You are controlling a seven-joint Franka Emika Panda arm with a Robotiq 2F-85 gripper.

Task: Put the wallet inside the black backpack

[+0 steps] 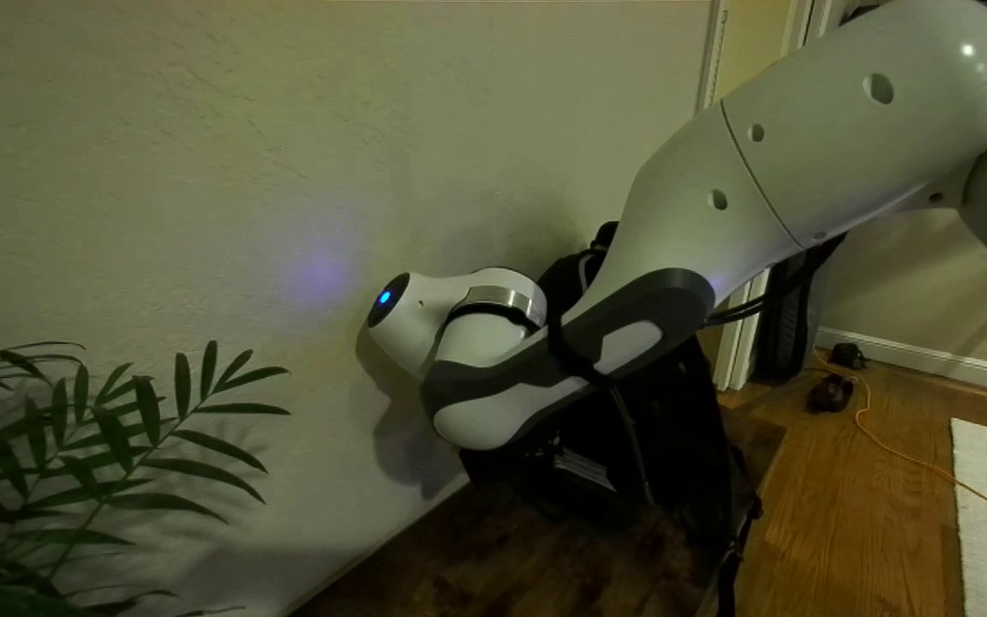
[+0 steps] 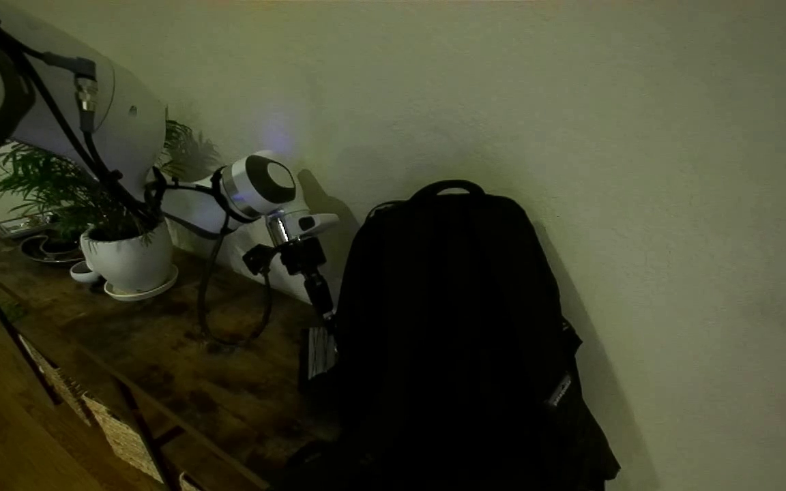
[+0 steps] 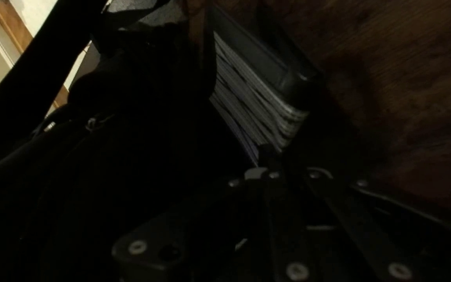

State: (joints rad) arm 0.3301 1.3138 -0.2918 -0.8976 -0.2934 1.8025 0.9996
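The wallet is dark with a pale, layered greyish patch in the wrist view; it also shows in both exterior views. My gripper is shut on one end of the wallet, which hangs from the fingertips above the wooden top. In an exterior view the gripper points down beside the black backpack. The backpack stands against the wall, and its dark fabric and straps fill the left of the wrist view. Its opening is too dark to make out. The fingertips are partly in shadow.
The wooden bench top runs along the wall. A white pot with a leafy plant stands on it. A loose arm cable loops over the bench. A strap hangs at the bench edge.
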